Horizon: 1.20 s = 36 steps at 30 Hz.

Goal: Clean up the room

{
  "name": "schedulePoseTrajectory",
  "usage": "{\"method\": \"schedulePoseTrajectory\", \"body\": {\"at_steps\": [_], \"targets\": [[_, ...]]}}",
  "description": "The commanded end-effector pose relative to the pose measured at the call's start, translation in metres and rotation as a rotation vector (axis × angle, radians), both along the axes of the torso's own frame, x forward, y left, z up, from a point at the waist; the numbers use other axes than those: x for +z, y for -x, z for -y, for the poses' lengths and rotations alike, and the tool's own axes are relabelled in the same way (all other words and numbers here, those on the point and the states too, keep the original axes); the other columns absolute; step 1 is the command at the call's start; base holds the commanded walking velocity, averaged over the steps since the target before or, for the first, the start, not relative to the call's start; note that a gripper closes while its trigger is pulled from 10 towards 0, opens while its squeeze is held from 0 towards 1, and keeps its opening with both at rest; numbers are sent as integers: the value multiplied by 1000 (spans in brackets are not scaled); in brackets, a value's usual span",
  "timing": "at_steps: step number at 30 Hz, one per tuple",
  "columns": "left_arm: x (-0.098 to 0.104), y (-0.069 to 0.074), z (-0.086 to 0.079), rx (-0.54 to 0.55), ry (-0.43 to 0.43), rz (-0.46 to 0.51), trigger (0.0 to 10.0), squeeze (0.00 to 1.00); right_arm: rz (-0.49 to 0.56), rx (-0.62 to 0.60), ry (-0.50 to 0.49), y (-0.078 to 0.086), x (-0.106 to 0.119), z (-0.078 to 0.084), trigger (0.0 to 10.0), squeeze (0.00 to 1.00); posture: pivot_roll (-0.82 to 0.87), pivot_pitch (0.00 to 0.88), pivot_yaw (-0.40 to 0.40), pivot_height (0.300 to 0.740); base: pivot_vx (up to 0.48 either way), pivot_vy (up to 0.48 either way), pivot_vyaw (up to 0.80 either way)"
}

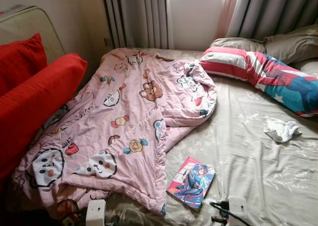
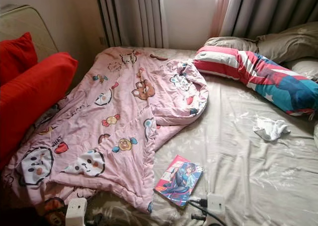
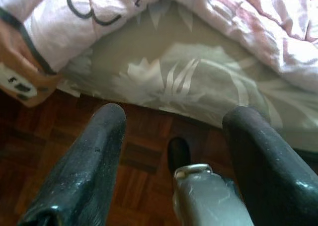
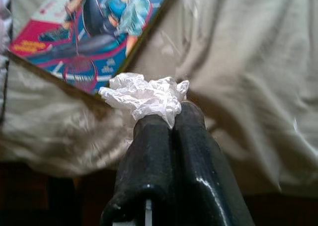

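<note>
Flanking book [image 1: 191, 182]: quilt [image 1: 124, 131], white cloth [image 1: 281, 130]

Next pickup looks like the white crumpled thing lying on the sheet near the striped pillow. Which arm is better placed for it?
Probably right. The right gripper is shut on a crumpled tissue, while the left gripper is open with nothing between its fingers. The white wad lies on the robot's right, though, a long reach across the bed.
</note>
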<state>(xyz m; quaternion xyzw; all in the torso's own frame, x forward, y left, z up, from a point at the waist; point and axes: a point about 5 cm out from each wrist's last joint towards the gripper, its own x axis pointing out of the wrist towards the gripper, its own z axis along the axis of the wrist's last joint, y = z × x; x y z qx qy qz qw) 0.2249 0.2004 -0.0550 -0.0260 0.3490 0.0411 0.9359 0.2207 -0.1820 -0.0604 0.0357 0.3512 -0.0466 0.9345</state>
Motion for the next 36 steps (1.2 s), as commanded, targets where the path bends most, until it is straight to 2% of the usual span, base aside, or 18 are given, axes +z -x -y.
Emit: {"method": "schedulePoseTrajectory", "body": {"at_steps": [1,7,11,23,36], "targets": [[-8,13,-4,-1,-18,-61,10000,0,-39,20,-6,9,-6,-4,10000,0,-17,131,36,740,0,0,0],[-11,18,-8,3,-30,-81,10000,0,-46,81,13,11,-8,-10,10000,0,-17,129,42,740,0,249,0],[-11,19,-10,5,-35,-87,10000,0,-60,78,9,13,-10,-12,10000,0,-7,119,39,740,0,480,773],[-14,25,-13,12,-45,-110,10000,0,-97,100,8,22,-15,-9,10000,0,10,82,36,740,0,480,170],[-16,28,-14,20,-44,-125,10000,0,-143,73,16,46,-22,17,10000,0,17,76,31,740,0,480,800]]}}
